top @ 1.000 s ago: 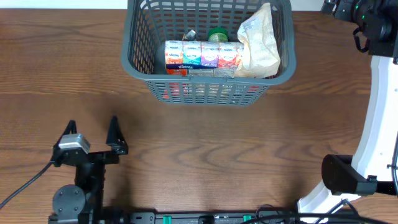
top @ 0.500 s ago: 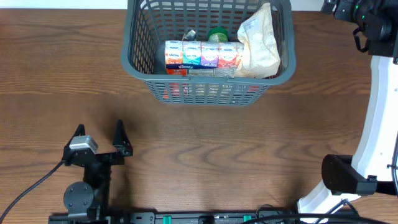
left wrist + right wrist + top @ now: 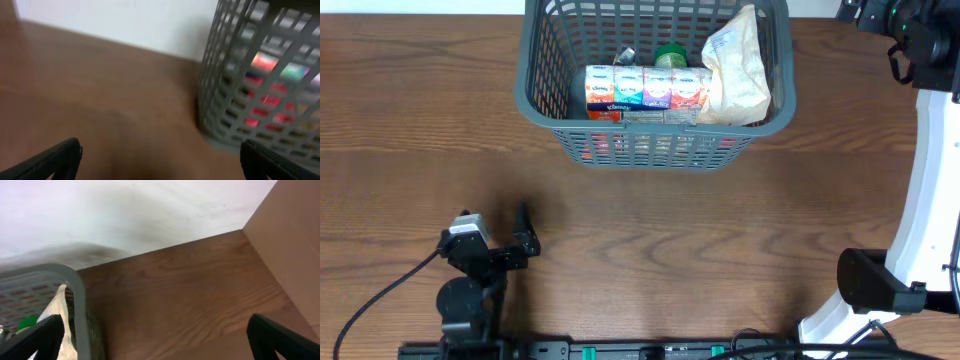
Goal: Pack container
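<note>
Wood-grain bench [image 3: 720, 230] carries the container [image 3: 660, 150] at top centre, groceries [image 3: 645, 88] inside. Left gripper [image 3: 495, 215], lower left, and right gripper [image 3: 155, 342], upper right, both stand wide open, empty.

table [image 3: 720, 230]: brown wood grain | tissue packs [image 3: 647, 88]: four in a row, side by side, touching, each a different colour print | bag [image 3: 735, 70]: pale, crinkled, leaning against right end of row | green cap [image 3: 670, 55]: behind row, partly hidden | cable [image 3: 380, 288]: black, hanging from left gripper over near-left table corner | wall [image 3: 125, 210]: white, beyond far table edge
</note>
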Robot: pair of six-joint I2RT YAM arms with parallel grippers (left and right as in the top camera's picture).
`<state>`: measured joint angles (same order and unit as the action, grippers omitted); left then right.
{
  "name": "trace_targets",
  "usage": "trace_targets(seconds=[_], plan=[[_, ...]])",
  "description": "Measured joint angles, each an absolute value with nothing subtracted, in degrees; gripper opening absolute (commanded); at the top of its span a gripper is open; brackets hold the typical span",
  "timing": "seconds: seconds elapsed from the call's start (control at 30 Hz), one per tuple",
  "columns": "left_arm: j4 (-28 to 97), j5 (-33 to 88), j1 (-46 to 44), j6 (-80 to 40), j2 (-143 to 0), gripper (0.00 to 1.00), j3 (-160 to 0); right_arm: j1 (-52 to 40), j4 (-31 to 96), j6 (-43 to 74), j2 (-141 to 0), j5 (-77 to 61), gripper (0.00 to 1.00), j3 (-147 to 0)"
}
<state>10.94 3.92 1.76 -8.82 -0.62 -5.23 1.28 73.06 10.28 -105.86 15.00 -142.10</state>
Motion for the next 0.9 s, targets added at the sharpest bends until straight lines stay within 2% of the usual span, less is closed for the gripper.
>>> trace_targets(seconds=[0.9], plan=[[13.54,3.9,1.76,-8.8,-0.62,0.99,-5.65,1.28,73.06,10.28,-105.86,14.98,0.99,-142.1]])
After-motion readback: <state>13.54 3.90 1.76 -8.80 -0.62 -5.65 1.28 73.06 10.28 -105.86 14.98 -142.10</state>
